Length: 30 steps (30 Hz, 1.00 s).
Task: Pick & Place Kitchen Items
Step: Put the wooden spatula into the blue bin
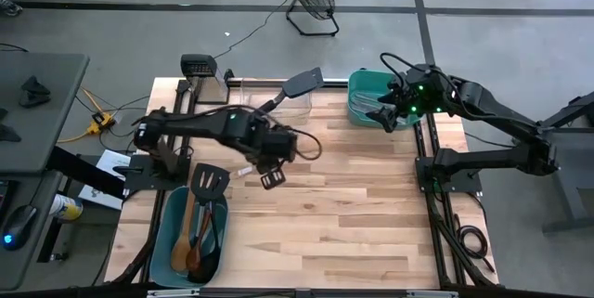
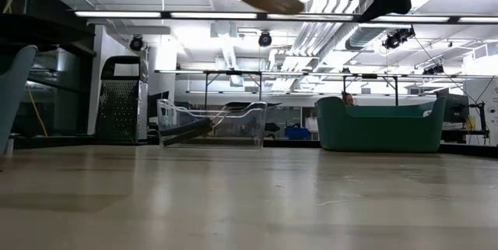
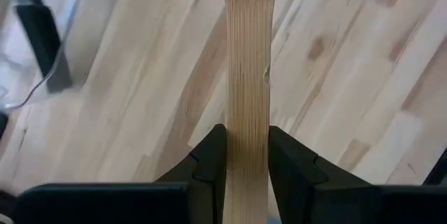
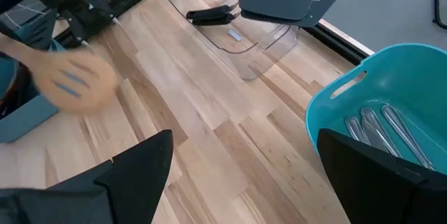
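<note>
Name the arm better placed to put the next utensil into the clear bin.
Left, probably. The left gripper already clamps a wooden utensil between its fingers, raised over the table close to the clear bin. The right gripper hangs open and empty by the green tub.

Both arms are dark, nearly black, built of boxy link segments joined by rounded joints, each rising from a black base bracket at the table's side edges. The left arm carries black cable looping along its upper link and curling past its wrist. The right arm shows small green indicator lights glowing near its wrist, with black cable arching over that end. The left gripper has two matte black fingers with angular, stepped inner faces. The right gripper has broad, flat black fingers with bevelled edges.
</note>
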Available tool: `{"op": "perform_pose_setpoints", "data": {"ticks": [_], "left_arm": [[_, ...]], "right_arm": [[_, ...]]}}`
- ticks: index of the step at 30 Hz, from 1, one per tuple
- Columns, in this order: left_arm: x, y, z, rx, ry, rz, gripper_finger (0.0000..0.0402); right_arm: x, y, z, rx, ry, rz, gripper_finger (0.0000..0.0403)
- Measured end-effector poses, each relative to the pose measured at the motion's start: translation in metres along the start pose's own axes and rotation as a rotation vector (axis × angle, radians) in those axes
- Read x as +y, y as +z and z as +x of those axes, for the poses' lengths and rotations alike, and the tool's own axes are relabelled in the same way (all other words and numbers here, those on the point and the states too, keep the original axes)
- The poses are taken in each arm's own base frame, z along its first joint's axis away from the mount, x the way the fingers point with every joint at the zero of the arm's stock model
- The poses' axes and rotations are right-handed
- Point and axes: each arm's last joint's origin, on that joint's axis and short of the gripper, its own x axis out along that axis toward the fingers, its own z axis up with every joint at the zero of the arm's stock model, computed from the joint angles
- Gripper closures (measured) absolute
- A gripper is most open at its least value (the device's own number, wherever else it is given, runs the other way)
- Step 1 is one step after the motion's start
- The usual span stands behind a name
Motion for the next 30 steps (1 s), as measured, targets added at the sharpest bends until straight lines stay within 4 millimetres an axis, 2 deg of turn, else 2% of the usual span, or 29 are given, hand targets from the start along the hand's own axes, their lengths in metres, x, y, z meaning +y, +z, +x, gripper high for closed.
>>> {"op": "perform_pose_setpoints", "data": {"ticks": [4,6,10,14,19,23,27,30], "left_arm": [[-0.008,-0.016,-0.017,-0.085,0.025,-0.090,0.0325],[-0.012,-0.025,-0.019,-0.103,0.040,-0.137,0.0325],[-0.020,-0.050,-0.009,-0.083,0.088,-0.245,0.0325],[-0.027,-0.086,0.001,-0.075,0.133,-0.389,0.0325],[-0.040,-0.133,0.004,-0.196,0.163,-0.557,0.0325],[-0.052,-0.165,0.010,-0.243,0.159,-0.586,0.0325],[-0.064,-0.192,0.020,-0.224,0.171,-0.601,0.0325],[-0.067,-0.211,0.019,-0.189,0.162,-0.604,0.0325]], "right_arm": [[-0.001,-0.002,0.000,0.021,-0.007,-0.007,0.0054],[-0.001,-0.003,0.000,0.031,-0.011,-0.010,0.0054],[-0.001,-0.004,0.000,0.041,-0.014,-0.011,0.0054],[-0.001,-0.004,0.000,0.043,-0.014,-0.016,0.0054],[-0.001,-0.004,0.000,0.046,-0.004,-0.019,0.0054],[-0.001,-0.004,0.000,0.050,0.008,-0.020,0.0054],[-0.001,-0.004,0.000,0.050,0.008,-0.026,0.0054],[-0.001,-0.004,0.000,0.052,0.012,-0.025,0.0054]]}}
